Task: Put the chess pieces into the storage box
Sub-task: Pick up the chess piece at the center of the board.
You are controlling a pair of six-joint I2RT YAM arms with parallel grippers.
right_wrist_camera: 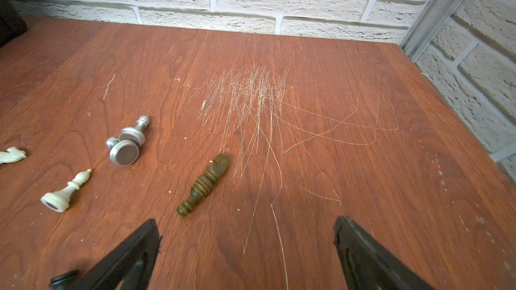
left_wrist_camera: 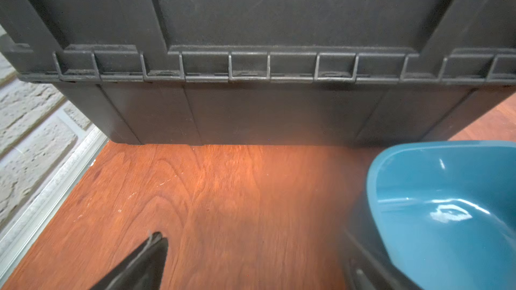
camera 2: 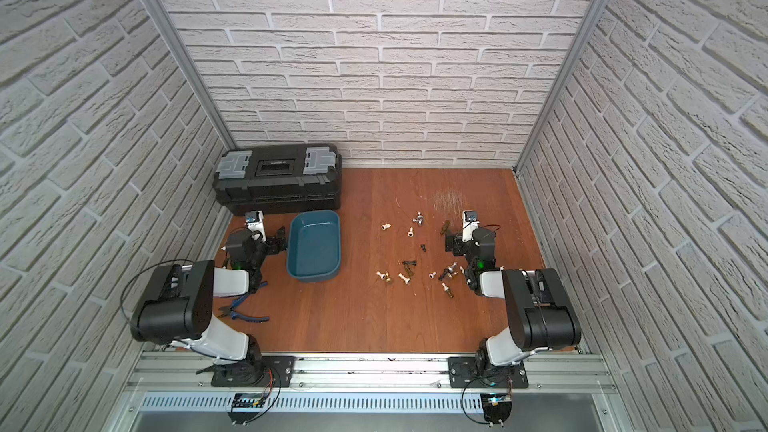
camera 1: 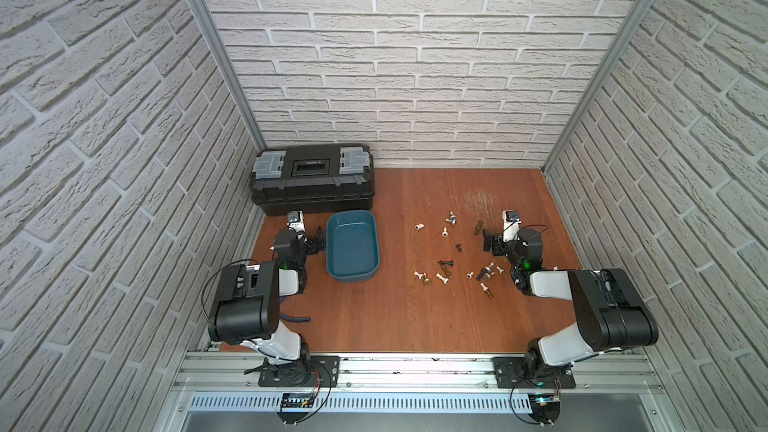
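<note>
The chess pieces [camera 1: 444, 278] lie scattered over the right half of the wooden floor in both top views, white, dark and silvery ones [camera 2: 405, 278]. The teal storage box [camera 1: 352, 243] stands empty left of them. My left gripper [camera 1: 319, 241] hangs open just beside the box's left wall [left_wrist_camera: 446, 205], nothing between its fingers. My right gripper [camera 1: 489, 243] is open at the scatter's right edge. In the right wrist view a dark brown piece [right_wrist_camera: 205, 184] lies just ahead of the open gripper [right_wrist_camera: 245, 221], with two silvery pieces [right_wrist_camera: 127, 146] and a white piece [right_wrist_camera: 65, 192] farther off.
A black toolbox [camera 1: 311, 178] with grey latches stands against the back wall, right behind the storage box and close ahead of my left gripper [left_wrist_camera: 255, 246]. Blue-handled pliers [camera 2: 245, 313] lie under the left arm. Brick walls enclose three sides.
</note>
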